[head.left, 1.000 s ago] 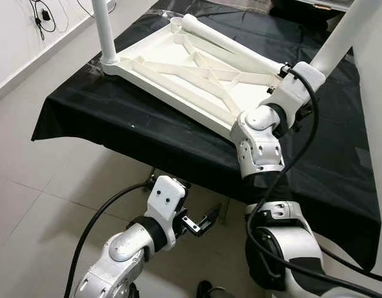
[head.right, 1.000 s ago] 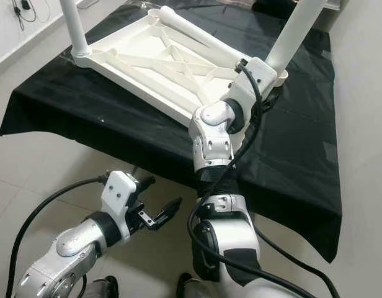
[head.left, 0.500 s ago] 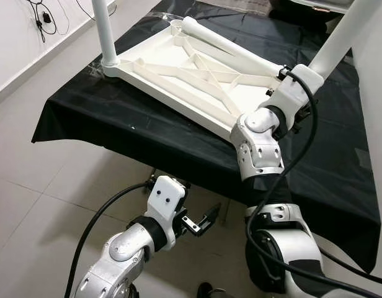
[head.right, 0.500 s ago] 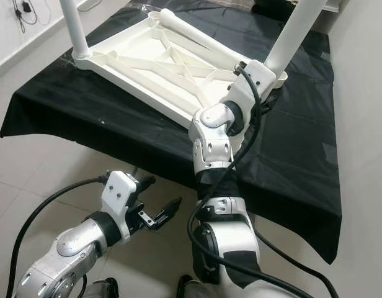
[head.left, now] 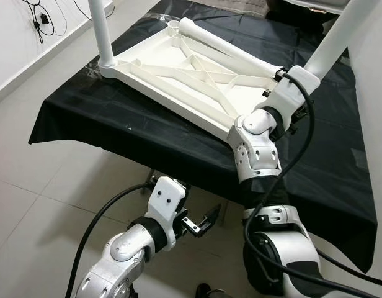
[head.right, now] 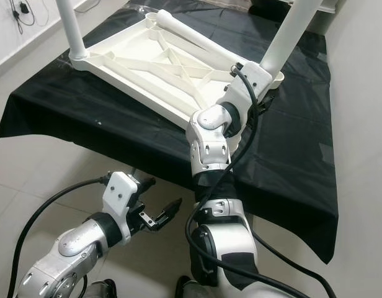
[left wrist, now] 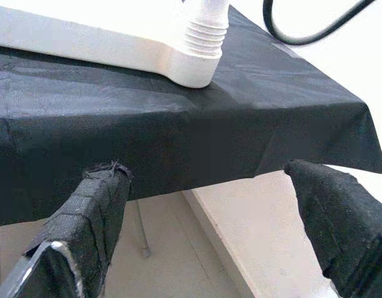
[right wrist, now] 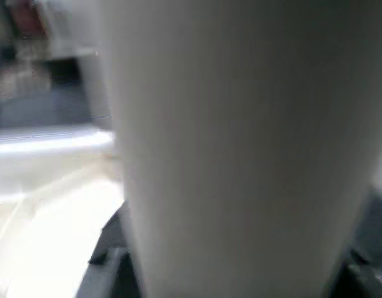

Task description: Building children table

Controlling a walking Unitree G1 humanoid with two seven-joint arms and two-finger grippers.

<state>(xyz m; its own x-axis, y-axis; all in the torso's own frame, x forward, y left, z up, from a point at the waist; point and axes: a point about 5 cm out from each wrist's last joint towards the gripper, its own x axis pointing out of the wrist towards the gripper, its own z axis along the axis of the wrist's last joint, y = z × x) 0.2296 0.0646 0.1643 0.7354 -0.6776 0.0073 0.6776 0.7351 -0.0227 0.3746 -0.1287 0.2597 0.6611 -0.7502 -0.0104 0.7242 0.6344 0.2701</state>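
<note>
A white children's tabletop lies upside down on a black-draped table. One white leg stands upright at its far left corner, and another leg lies flat across its ribs. A third leg stands at the near right corner. My right gripper reaches this leg partway up, mostly hidden behind its wrist. The right wrist view has the leg pressed close between dark fingers. My left gripper hangs open in front of the table's front edge, holding nothing.
The black cloth drapes over the front edge, with tiled floor below and to the left. Cables hang on the wall at the far left. A threaded leg socket sits at the tabletop's corner.
The whole picture has shifted slightly, so the camera moved. The right gripper stays partway up the leg, and the left gripper keeps its place in front of the table.
</note>
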